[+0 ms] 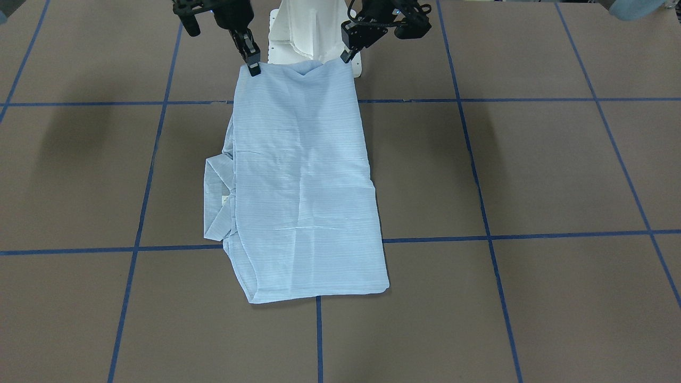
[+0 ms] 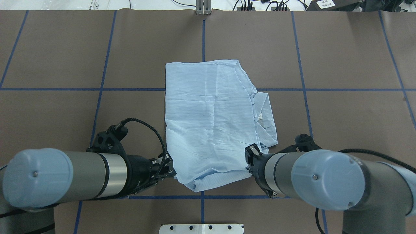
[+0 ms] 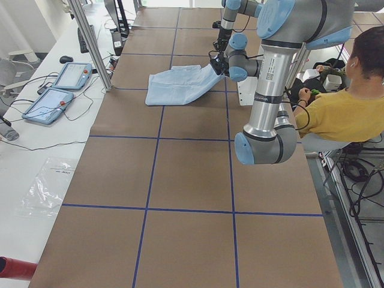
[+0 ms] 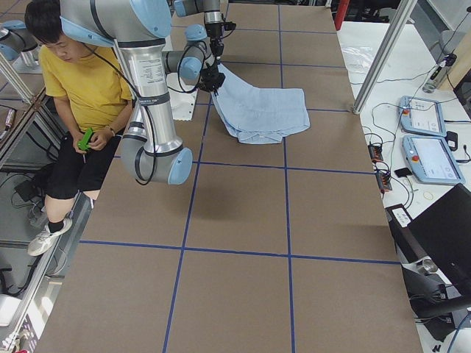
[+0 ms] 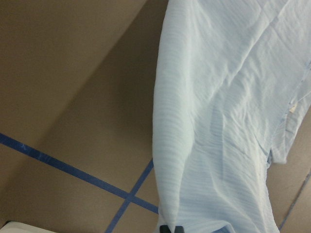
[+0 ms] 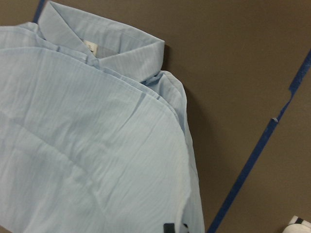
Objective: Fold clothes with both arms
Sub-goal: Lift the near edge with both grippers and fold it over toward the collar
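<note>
A brown table [image 1: 558,159] is marked into squares by blue tape lines [image 1: 511,99]. A white bench [image 3: 15,162] is set beside it, and two tablets [image 3: 49,104] with cables are laid there. A person [image 3: 345,117] in yellow is seated nearby.

Side by side, the left claw [image 1: 348,55] and right claw [image 1: 252,68] point downward, lifted, each pinched closed on the shirt [image 1: 303,175] edge

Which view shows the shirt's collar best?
Right wrist-mounted: the collar is close, unobstructed, its label visible. Front-facing and overhead show it smaller, poking from under the folded shirt. Side and left-wrist views barely show it.
</note>
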`<state>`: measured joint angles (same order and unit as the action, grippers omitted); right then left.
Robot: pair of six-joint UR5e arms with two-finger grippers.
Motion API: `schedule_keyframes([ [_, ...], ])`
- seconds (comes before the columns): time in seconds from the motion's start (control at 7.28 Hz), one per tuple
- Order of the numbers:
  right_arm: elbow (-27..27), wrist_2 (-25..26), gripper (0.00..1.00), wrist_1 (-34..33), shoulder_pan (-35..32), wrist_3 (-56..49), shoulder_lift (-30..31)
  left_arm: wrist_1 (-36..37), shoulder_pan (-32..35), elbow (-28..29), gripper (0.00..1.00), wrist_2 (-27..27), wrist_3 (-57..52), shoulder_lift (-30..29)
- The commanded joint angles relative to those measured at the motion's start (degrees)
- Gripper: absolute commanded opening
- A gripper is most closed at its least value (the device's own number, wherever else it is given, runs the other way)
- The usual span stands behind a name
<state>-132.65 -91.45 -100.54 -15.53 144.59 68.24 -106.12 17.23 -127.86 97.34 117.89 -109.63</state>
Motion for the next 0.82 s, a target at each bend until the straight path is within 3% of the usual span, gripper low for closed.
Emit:
schedule_keyframes([
  [0.0,2.27,-5.81,0.00,-0.45,-9.30,-2.28,-3.88,0.48,9.87,5.82,0.00,2.93,-3.25,-4.24],
  [0.14,7.18,-6.54,0.00,-0.44,-11.70,-6.04,-7.29,-0.22,14.28,12.66,0.00,5.90,-6.33,-7.84],
  [0.41,18.07,-6.63,0.00,1.39,-16.09,-11.58,-12.22,-0.84,20.45,20.51,0.00,6.90,-11.08,-11.72],
  [0.55,25.26,-6.81,0.00,4.88,-17.94,-14.74,-14.08,-5.45,22.04,26.73,0.00,6.90,-11.54,-13.48],
  [0.69,32.55,-10.29,0.00,6.40,-21.09,-18.69,-17.40,-10.37,23.62,33.58,0.00,6.90,-11.54,-15.76],
])
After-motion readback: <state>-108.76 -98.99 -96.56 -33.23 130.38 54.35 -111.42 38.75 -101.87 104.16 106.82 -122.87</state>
